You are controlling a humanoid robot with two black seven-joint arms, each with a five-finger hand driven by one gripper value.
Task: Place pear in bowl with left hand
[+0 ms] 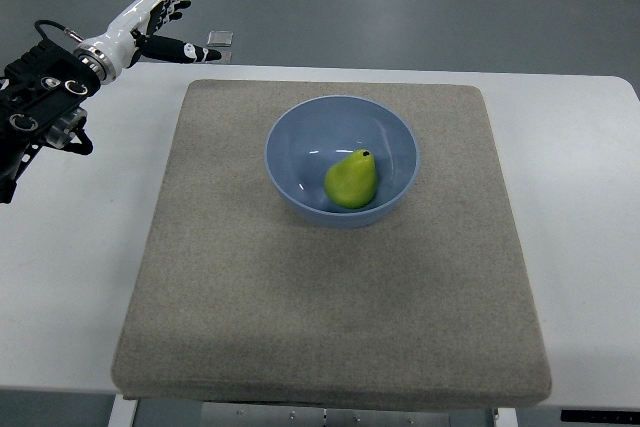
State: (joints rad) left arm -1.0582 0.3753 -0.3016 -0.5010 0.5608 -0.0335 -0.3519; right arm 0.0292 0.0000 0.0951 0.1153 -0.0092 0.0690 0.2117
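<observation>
A green pear (pixel 351 180) lies inside the blue bowl (pixel 290 137), resting toward the bowl's near right side. The bowl stands on a grey mat (pixel 250 277) in the upper middle of it. My left hand (pixel 165 17) is raised at the top left, well away from the bowl, over the table's far left edge. Its fingers are spread and hold nothing. The left arm comes in from the left edge.
The mat covers most of a white table (pixel 80 247). A small clear square object (pixel 220 38) lies at the table's far edge, just right of my left hand. Grey floor lies beyond the table.
</observation>
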